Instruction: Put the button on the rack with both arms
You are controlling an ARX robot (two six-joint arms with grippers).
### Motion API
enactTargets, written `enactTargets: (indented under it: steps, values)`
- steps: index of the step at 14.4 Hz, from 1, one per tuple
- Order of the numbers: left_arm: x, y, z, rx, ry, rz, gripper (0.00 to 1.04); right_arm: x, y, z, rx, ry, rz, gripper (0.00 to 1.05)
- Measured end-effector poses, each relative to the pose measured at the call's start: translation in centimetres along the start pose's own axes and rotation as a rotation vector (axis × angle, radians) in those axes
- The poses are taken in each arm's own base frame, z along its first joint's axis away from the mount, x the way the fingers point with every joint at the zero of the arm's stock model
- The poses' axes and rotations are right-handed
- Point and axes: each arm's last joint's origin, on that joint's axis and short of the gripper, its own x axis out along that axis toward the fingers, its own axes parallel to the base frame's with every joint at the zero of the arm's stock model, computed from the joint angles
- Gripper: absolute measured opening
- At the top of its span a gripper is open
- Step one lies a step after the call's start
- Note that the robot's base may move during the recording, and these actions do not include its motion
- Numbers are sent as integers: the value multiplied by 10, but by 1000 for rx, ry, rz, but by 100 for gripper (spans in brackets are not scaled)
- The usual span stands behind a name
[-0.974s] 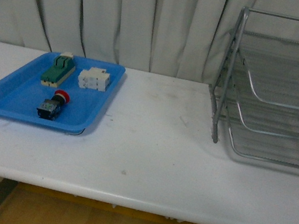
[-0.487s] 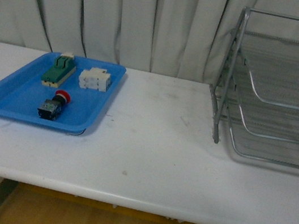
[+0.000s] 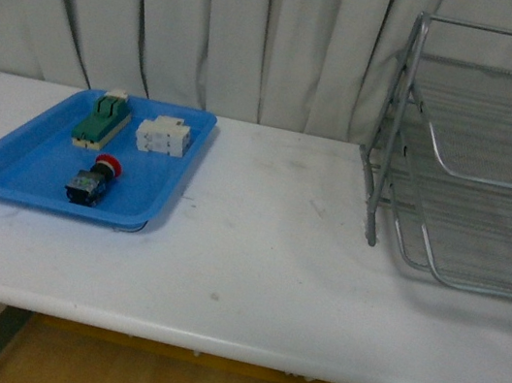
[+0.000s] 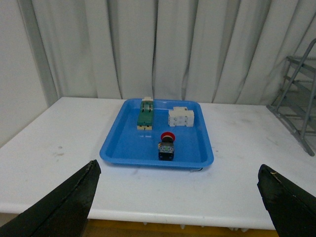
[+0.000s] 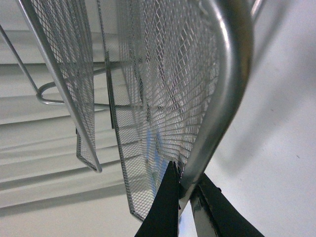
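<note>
The button [image 3: 92, 179], red cap on a black and blue body, lies in the flat blue tray [image 3: 14, 166] at the table's left; the left wrist view also shows the button [image 4: 167, 146]. My left gripper [image 4: 180, 197] hangs open, short of the tray, its two dark fingers [image 4: 69, 205] spread wide with nothing between them. The silver wire-mesh rack [image 3: 478, 160] stands at the table's right. My right gripper [image 5: 185, 195] is shut on the rack's middle tray rim [image 5: 222, 98], seen close up. Neither arm shows in the front view.
A green and beige block [image 3: 103, 119] and a white blocky part [image 3: 163, 135] lie at the back of the blue tray. White curtains [image 3: 215, 27] hang behind the table. The table's front edge [image 3: 212, 337] runs below.
The rack's middle tray has slid outward toward the table's front. The dark gripper tip seen at the right edge earlier is out of the front view now. The button has not moved.
</note>
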Motion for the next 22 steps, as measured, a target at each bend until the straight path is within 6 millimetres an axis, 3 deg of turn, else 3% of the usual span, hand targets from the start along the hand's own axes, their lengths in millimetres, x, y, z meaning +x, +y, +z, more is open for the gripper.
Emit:
enactTargets:
  steps: [3, 7, 8, 11, 15, 19, 21, 22]
  values:
    - [0, 0, 0, 0, 0, 0, 98, -29, -8, -7, 52, 1, -34, 5]
    - [0, 0, 0, 0, 0, 0, 98, -31, -7, -6, 53, 4, -29, 6]
    - [0, 0, 0, 0, 0, 0, 98, -31, -6, -5, 54, 3, -30, 14]
    - [0, 0, 0, 0, 0, 0, 98, -42, -8, 6, 79, -76, -42, 50]
    - [0, 0, 0, 0, 0, 0, 98, -46, 10, 6, 84, -72, 7, 98]
    - [0, 0, 0, 0, 0, 0, 98, -77, 19, -4, 165, -65, 30, 98]
    - [0, 0, 0, 0, 0, 0, 98, -113, 41, -10, 270, -70, 111, 98]
    - [0, 0, 0, 0, 0, 2, 98, -122, 51, -19, 207, -184, 37, 89]
